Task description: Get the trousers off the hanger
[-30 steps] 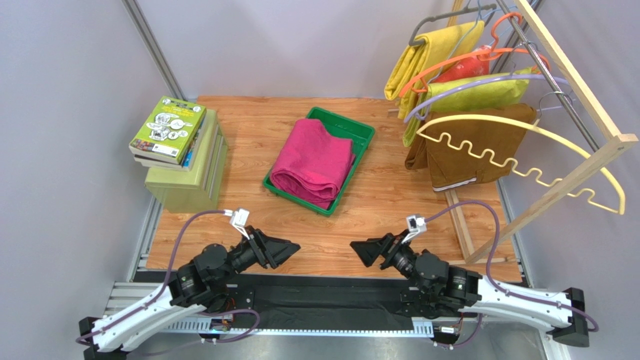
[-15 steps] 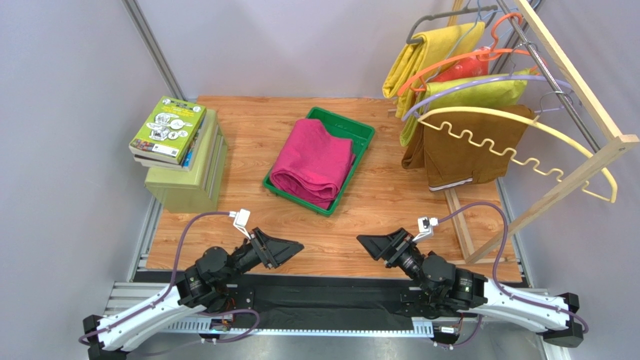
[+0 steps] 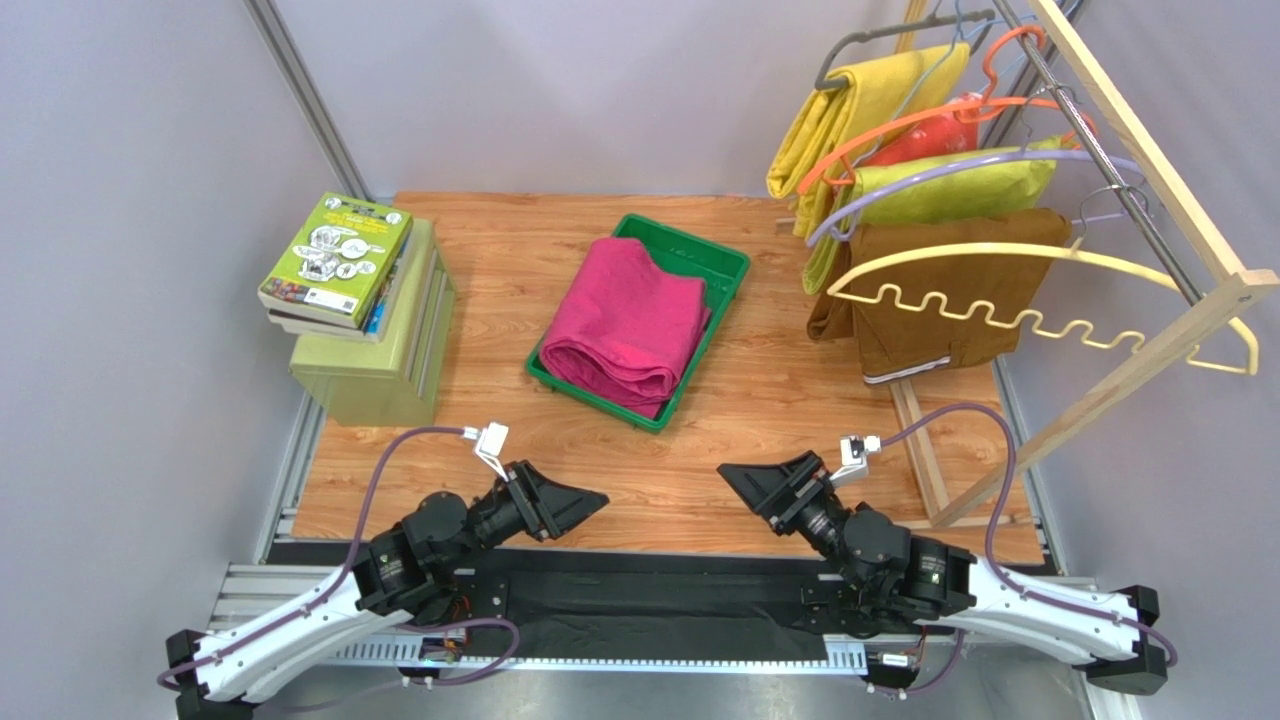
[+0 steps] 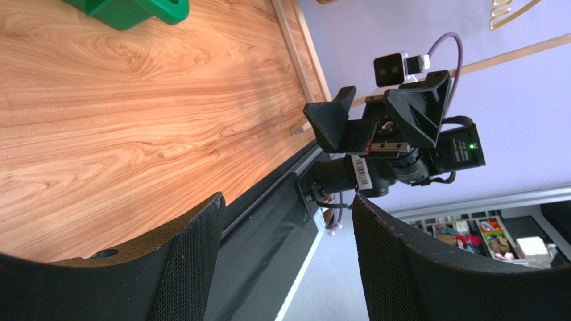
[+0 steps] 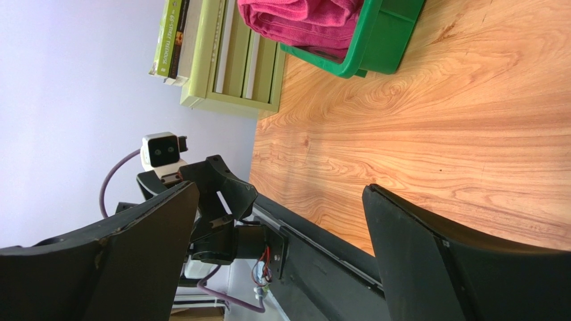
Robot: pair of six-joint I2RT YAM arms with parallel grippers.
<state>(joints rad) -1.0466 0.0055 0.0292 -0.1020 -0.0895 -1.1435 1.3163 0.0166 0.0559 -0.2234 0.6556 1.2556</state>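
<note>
The magenta-pink trousers (image 3: 624, 330) lie folded in a thick bundle in the green tray (image 3: 718, 267) at the middle of the table; they also show in the right wrist view (image 5: 301, 17). The cream-yellow hanger (image 3: 1052, 249) hangs bare on the wooden rack at the right, in front of a brown garment. My left gripper (image 3: 579, 503) is open and empty, low by the table's near edge; its jaws stand wide apart in the left wrist view (image 4: 288, 207). My right gripper (image 3: 747, 483) is open and empty, facing the left one (image 5: 281, 190).
A wooden rack (image 3: 1157, 135) at the right carries yellow (image 3: 857, 113), olive (image 3: 947, 188) and brown (image 3: 932, 308) garments on orange and lilac hangers. Books (image 3: 338, 258) lie on a green box (image 3: 376, 360) at the left. A black strip runs along the near edge.
The cream-yellow hanger has swung on the rack, its far end now higher and further right. Both arms have stayed nearly in place, their grippers turning a little. The trousers have not moved.
</note>
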